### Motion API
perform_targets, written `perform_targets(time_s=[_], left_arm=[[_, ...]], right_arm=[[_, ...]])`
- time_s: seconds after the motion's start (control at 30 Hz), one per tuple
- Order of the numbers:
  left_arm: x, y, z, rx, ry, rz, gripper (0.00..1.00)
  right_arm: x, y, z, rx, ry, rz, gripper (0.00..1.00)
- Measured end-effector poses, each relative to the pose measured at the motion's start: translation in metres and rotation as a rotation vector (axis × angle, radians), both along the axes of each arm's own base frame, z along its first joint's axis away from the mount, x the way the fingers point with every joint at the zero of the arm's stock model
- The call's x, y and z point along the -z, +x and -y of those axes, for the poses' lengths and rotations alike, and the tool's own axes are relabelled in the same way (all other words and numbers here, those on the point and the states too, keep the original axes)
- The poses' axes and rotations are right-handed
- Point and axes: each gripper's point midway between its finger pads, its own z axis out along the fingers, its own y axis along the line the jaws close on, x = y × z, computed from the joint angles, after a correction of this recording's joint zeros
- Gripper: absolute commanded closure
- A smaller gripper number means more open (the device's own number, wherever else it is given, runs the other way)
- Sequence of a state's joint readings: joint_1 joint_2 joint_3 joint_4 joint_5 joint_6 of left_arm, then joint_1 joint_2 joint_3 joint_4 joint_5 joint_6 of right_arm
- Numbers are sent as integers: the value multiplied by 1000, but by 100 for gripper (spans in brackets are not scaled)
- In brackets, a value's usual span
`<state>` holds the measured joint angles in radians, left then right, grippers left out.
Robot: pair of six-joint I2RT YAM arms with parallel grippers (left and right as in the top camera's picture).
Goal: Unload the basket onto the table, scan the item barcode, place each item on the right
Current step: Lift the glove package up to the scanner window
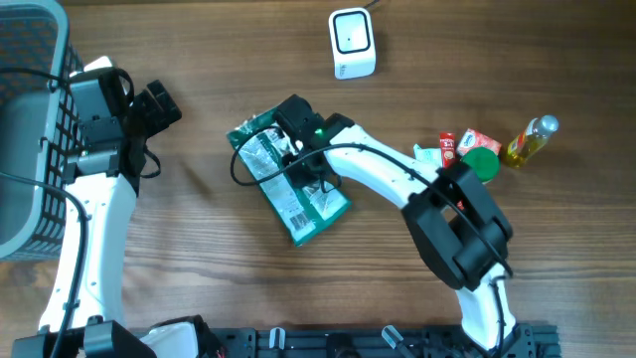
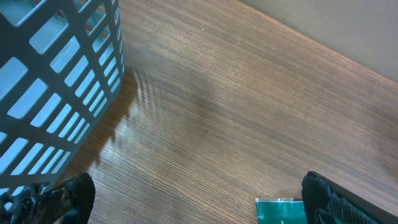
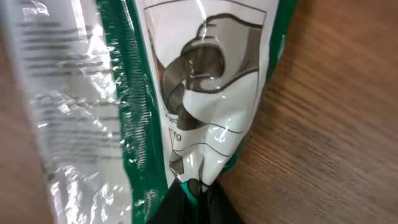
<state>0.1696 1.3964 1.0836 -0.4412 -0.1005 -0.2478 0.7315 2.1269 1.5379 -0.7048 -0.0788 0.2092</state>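
The item is a green and white foil packet lying flat on the wood table in the middle of the overhead view. My right gripper is down on the packet's far end. In the right wrist view the right gripper is shut, pinching the crinkled edge of the packet. The white scanner stands at the back, apart from the packet. My left gripper hangs open at the left beside the basket. Its left wrist view shows the left gripper wide open over bare wood, with a packet corner by the right finger.
A grey-blue mesh basket fills the far left corner and shows as basket wall in the left wrist view. At the right lie a small bottle, a green lid and a red packet.
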Motion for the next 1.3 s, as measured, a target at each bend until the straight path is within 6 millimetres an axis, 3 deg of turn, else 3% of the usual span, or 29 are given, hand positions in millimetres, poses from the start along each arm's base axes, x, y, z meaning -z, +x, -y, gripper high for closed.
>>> perform_targets(time_s=[0.07, 0.13, 0.2, 0.3, 0.37, 0.53, 0.7, 0.8, 0.9, 1.13, 1.3], left_arm=[[0, 0, 0, 0, 0, 0, 0], [0, 0, 0, 0, 0, 0, 0], [0, 0, 0, 0, 0, 0, 0], [0, 0, 0, 0, 0, 0, 0], [0, 0, 0, 0, 0, 0, 0], [0, 0, 0, 0, 0, 0, 0], [0, 0, 0, 0, 0, 0, 0], [0, 0, 0, 0, 0, 0, 0], [0, 0, 0, 0, 0, 1, 0], [0, 0, 0, 0, 0, -2, 0], [0, 0, 0, 0, 0, -1, 0]], right_arm=[[-21, 3, -1, -48, 16, 47, 96], [-58, 8, 1, -84, 33, 138, 96], [-110, 15, 5, -114, 57, 266, 96], [-159, 18, 9, -149, 89, 387, 96], [-182, 22, 13, -208, 71, 480, 96], [-208, 48, 38, -339, -165, 692, 96], [-295, 102, 40, -372, -375, 1109, 96], [-324, 116, 48, -426, -515, 1224, 96], [-327, 142, 52, -434, -612, 1291, 96], [-274, 225, 60, -308, -728, 1426, 96], [-225, 249, 54, -359, -805, 1460, 96]])
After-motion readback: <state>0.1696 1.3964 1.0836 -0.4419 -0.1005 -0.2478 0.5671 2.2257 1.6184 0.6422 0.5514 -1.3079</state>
